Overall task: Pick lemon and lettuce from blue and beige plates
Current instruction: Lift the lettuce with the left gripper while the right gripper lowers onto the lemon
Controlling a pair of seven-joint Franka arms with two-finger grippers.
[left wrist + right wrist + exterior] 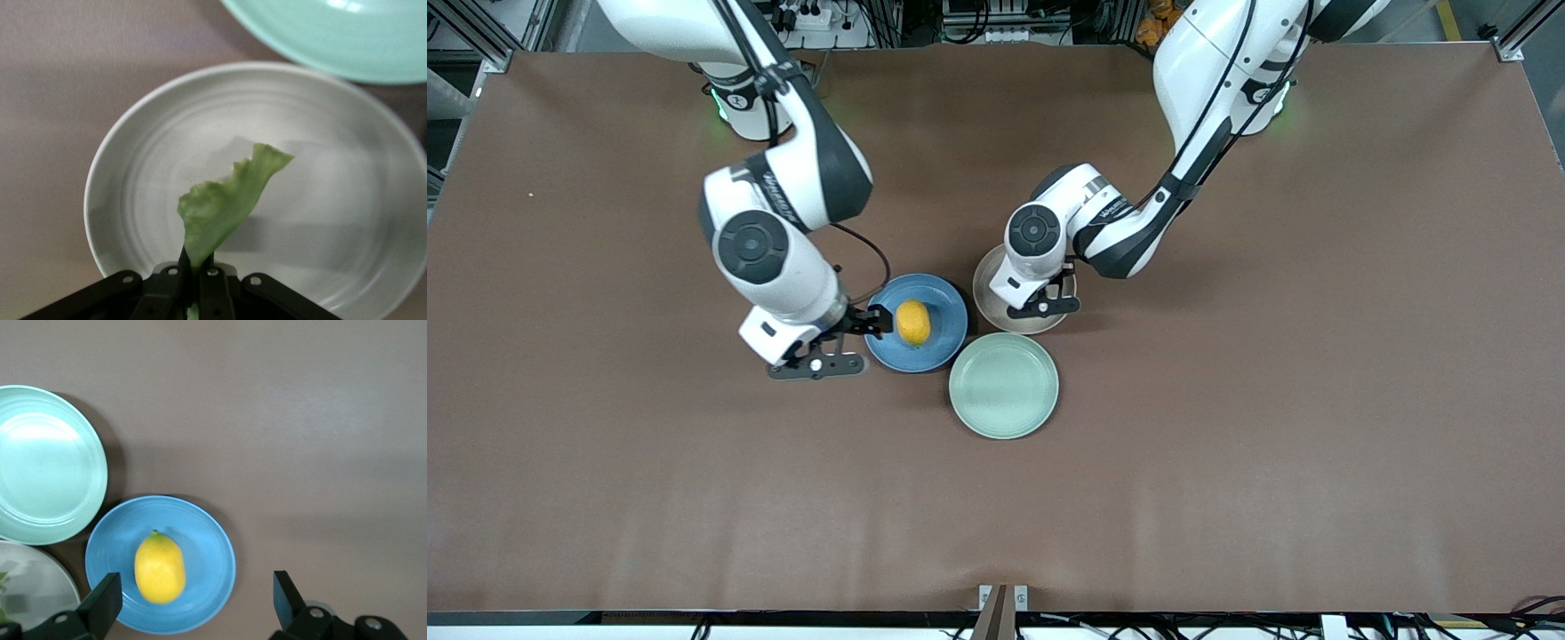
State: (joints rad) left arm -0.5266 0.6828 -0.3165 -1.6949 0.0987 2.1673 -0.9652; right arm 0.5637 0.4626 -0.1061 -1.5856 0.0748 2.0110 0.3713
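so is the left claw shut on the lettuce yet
Yes, the left claw is shut on the lettuce, the leaf standing above the beige plate.

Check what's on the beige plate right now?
The lettuce leaf is pinched in the shut left gripper over the beige plate. Nothing else shows there; the gripper covers the plate's edge under it.

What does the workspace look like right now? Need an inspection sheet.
Surface: brown table, bare around three plates.
Job's things: yellow oval lemon lies on the round blue plate. Green lettuce leaf is pinched above the round beige plate.
Clutter: round pale green plate, nothing on it, nearest the front camera.
Grippers: left gripper shut on the lettuce over the beige plate. Right gripper open, over the blue plate's edge, lemon not between its fingers.
Cables: black cable loops off the right arm's wrist.
Surroundings: metal frame and wiring past the table edges.
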